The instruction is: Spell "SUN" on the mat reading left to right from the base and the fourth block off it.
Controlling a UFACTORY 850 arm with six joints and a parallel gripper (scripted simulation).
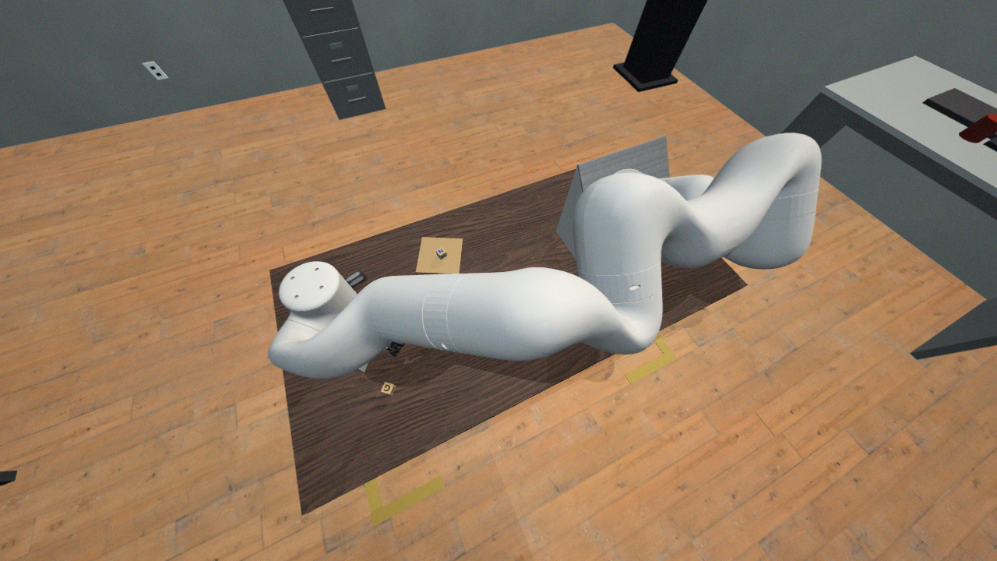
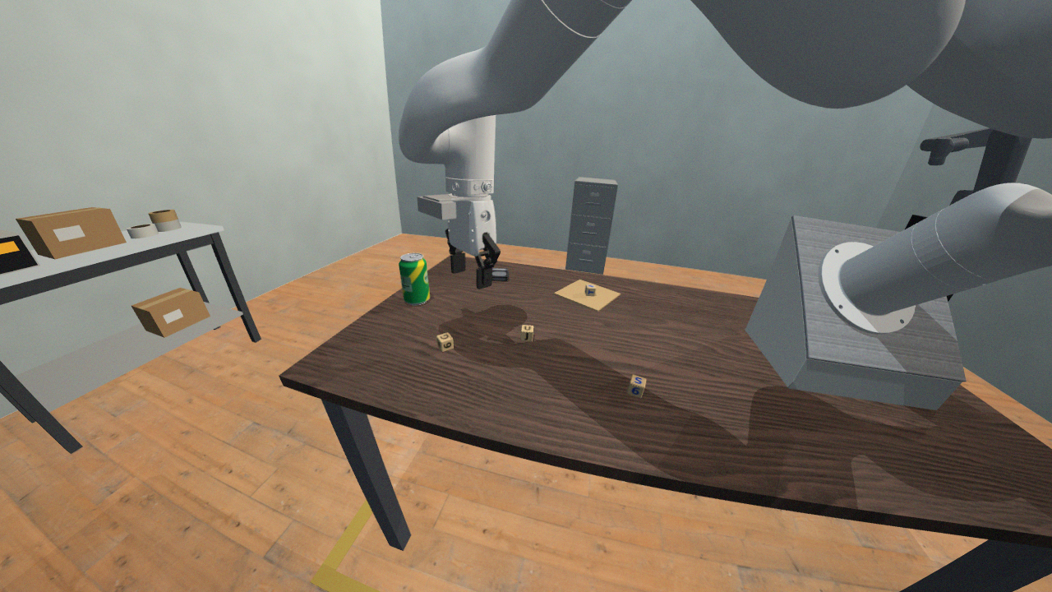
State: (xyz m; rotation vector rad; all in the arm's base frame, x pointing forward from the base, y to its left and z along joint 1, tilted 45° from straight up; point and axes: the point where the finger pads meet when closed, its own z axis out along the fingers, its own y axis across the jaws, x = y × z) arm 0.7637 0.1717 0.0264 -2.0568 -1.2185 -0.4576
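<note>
1. While the tool (image 2: 477, 266) hangs spread and empty above the tabletop (image 2: 706, 412), one block (image 2: 589, 289) sits on the mat (image 2: 569, 293).
2. U (image 2: 526, 332), S (image 2: 637, 386) and G (image 2: 445, 341) lie spread out off the mat, awaiting placement.

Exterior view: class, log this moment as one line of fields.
gripper: open, empty, above table's far end | N block: on mat | S block, U block, G block: off mat
</note>
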